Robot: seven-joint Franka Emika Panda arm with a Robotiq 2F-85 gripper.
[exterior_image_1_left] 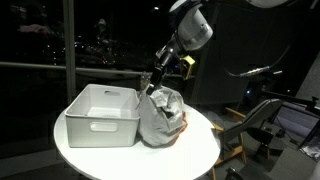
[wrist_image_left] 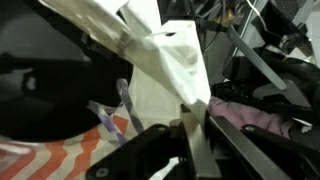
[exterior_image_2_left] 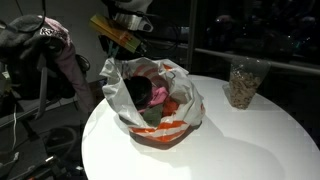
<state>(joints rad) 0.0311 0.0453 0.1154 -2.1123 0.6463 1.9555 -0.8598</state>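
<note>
Night setting as I see it from my station: a round white table [exterior_image_1_left: 205,150] stands before a tall window [exterior_image_1_left: 35,45] whose dark glass shows scattered city lights, with a pale vertical frame post [exterior_image_1_left: 73,50] dividing the panes. Beside the table I make out a chair [exterior_image_1_left: 262,118] in shadow. In an exterior view a heap of clothing [exterior_image_2_left: 62,55] hangs near the table's edge, and indoor light falls brightly on the tabletop.
</note>
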